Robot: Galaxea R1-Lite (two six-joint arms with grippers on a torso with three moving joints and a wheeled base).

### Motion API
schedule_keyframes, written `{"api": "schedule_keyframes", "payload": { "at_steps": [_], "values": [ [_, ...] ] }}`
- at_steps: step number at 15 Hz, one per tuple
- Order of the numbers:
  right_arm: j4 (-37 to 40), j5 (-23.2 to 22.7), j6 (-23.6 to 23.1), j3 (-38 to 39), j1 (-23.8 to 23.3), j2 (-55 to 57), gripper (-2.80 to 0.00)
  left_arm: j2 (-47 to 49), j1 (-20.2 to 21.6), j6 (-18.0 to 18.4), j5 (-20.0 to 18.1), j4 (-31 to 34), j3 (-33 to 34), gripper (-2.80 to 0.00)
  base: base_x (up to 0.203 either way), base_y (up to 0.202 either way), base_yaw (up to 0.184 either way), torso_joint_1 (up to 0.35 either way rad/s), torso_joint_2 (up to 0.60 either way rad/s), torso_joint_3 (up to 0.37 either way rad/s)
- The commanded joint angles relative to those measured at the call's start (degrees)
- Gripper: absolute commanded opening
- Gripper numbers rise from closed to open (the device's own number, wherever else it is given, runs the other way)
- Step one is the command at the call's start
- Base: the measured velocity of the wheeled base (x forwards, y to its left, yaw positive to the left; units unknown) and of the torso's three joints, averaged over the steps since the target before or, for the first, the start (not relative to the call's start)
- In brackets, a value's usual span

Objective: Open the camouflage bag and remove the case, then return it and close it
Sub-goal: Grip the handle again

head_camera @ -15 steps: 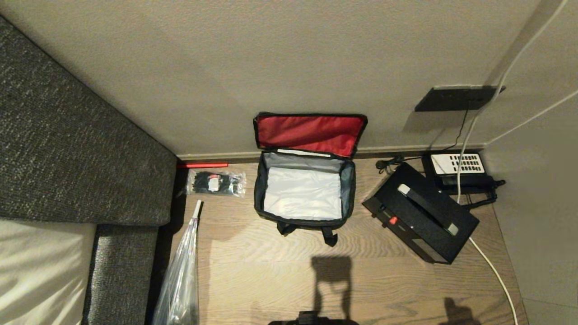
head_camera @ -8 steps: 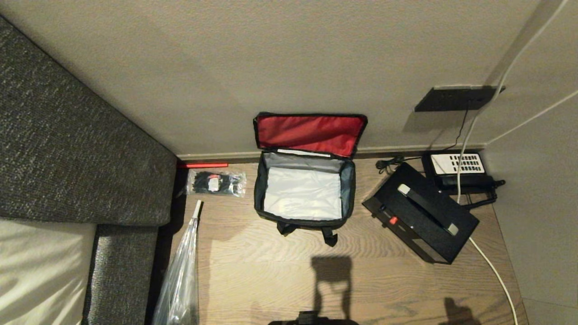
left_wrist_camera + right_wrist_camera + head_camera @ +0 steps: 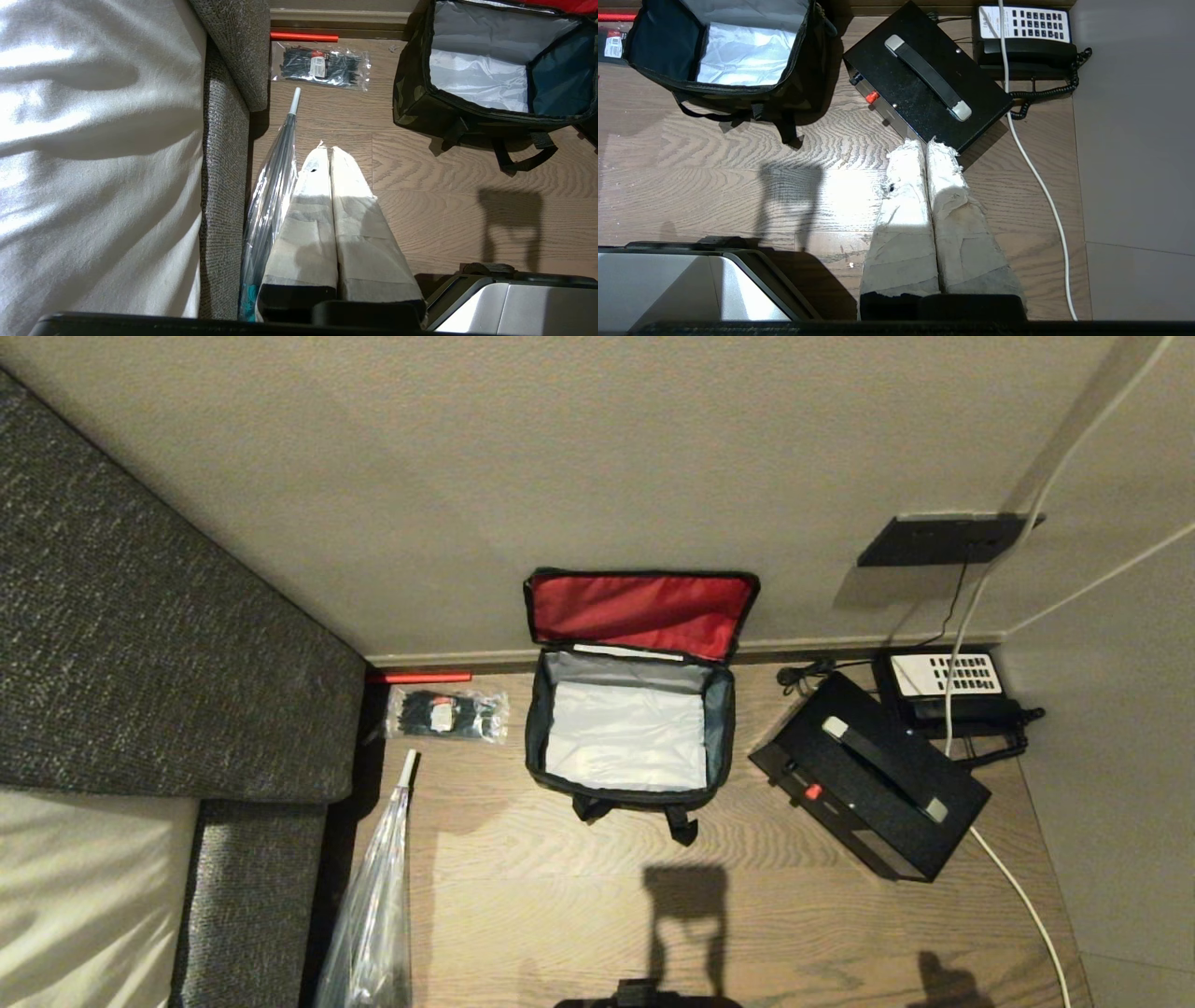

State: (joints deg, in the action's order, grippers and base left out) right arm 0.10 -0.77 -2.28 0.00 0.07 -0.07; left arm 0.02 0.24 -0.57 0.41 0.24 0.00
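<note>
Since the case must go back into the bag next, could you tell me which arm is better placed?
Probably the right: the case lies right of the open camouflage bag, and the right gripper hangs just short of it.

Camouflage bag, black case

The bag [image 3: 627, 733] shows green-brown-black camouflage, a red lid lining and a grey-white interior; the case [image 3: 868, 775] is black with a red latch.

The camouflage bag [image 3: 627, 733] sits on the floor [image 3: 560, 887] against the wall [image 3: 560, 476], its lid leaning back on the wall. The case [image 3: 868, 775] lies on the floor to the bag's right, apart from it. Behind the case is a telephone [image 3: 948, 689]. Left of the bag lies a small packet [image 3: 448, 714], and beyond it a sofa [image 3: 140, 644].
</note>
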Motion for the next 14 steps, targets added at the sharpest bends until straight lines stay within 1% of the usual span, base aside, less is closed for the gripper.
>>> {"api": "schedule_keyframes", "payload": {
  "at_steps": [1,14],
  "values": [
    [-0.01,-0.03,-0.01,0.0,0.01,-0.27,-2.8,-0.11,0.02,-0.02,0.02,0.02,0.18,-2.8,0.0,0.0,0.0,0.0,0.0,0.0],
    [-0.01,-0.03,-0.01,0.0,0.01,-0.28,-2.8,-0.11,0.11,-0.04,0.02,0.02,0.18,-2.8,0.0,0.0,0.0,0.0,0.0,0.0]
  ]
}}
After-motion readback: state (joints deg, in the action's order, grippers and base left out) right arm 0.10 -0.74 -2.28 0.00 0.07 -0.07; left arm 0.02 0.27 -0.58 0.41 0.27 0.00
